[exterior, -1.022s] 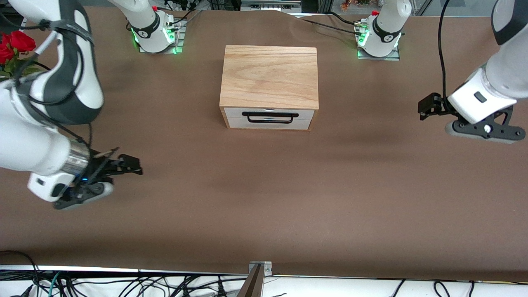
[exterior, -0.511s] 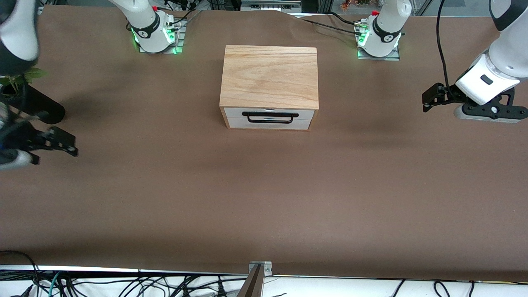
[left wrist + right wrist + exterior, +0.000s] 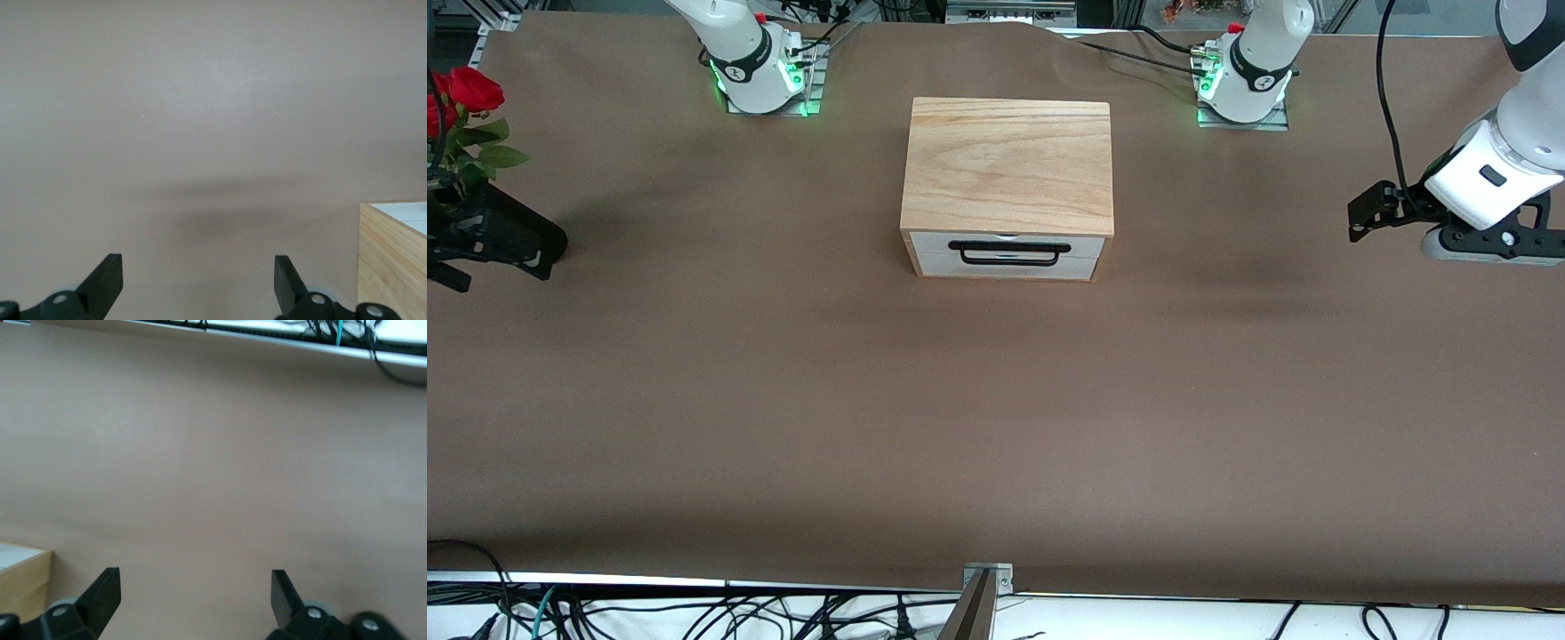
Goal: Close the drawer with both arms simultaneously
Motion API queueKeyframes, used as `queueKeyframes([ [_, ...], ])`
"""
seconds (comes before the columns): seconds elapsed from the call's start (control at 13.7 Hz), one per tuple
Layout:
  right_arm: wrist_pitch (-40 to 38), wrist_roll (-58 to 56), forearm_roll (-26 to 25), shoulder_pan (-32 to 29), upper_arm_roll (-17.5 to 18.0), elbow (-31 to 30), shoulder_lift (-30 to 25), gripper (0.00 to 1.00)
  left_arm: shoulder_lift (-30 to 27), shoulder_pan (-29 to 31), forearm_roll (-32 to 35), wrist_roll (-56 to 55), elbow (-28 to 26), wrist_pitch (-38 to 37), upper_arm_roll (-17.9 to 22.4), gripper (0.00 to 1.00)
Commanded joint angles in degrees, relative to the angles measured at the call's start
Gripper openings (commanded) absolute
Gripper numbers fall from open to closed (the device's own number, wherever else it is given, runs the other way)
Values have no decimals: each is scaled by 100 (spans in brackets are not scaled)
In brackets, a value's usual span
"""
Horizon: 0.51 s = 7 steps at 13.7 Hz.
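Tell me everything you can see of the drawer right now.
The drawer has a white front panel and a long black wire bar handle. It sits pushed in, its front about flush with the light-oak box holding it, facing the front camera. Nothing touches it; both end effectors are away at the table's ends.

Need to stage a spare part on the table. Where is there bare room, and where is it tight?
Free: the wide brown stretch in front of the drawer, toward the front camera, and the strips on each side of the box. Tight: the table ends, where the left gripper and right gripper hang, both open, and the roses.
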Motion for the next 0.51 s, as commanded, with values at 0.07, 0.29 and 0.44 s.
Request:
queueKeyframes([
  [0.07, -208, 397, -162, -145, 197, -171, -78, 100, 44, 46, -119, 1, 152, -145, -66, 100],
  [0.29, -261, 388, -179, -136, 197, -65, -25, 100, 44, 46, -119, 10, 161, -154, -66, 100],
  [0.44, -261, 388, -275, -127, 197, -65, -7, 100, 44, 46, -119, 27, 161, -154, -66, 100],
])
